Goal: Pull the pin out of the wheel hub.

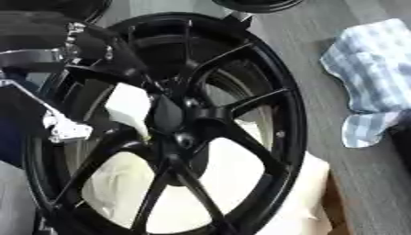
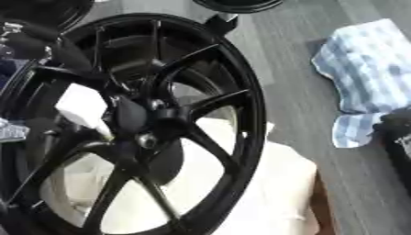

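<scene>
Arm hardware, black with silver joints, enters from the upper left and crosses the wheel's (image 1: 277, 114) rim. Left robot hand (image 1: 120, 64) lies over the spokes just left of the hub (image 1: 186, 133), dark against dark; whether its fingers are spread or curled cannot be told. A white block (image 1: 128, 106) sits just below that hand, touching the spoke area beside the hub. Its nature cannot be made out.

Wheel is black, multi-spoke, standing tilted and filling most of both views. Hub is at its middle, where the spokes meet, with a small round opening (image 2: 146, 140) in it. Pin cannot be told apart from the dark hub parts; whether it is in or out cannot be told.

Behind and under the wheel, seen through the lower spokes, lies a cream-coloured pad (image 2: 265, 193). It extends to the right past the rim.

Right of the wheel is a grey, wood-grained surface (image 1: 321, 27). On it, well apart from the wheel, lies a crumpled blue-and-white checked cloth (image 1: 377, 73). A dark object (image 2: 397, 133) shows at the right edge, touching the cloth's lower end; it cannot be identified. A second black round item (image 1: 257, 4) is cut off by the top edge.
</scene>
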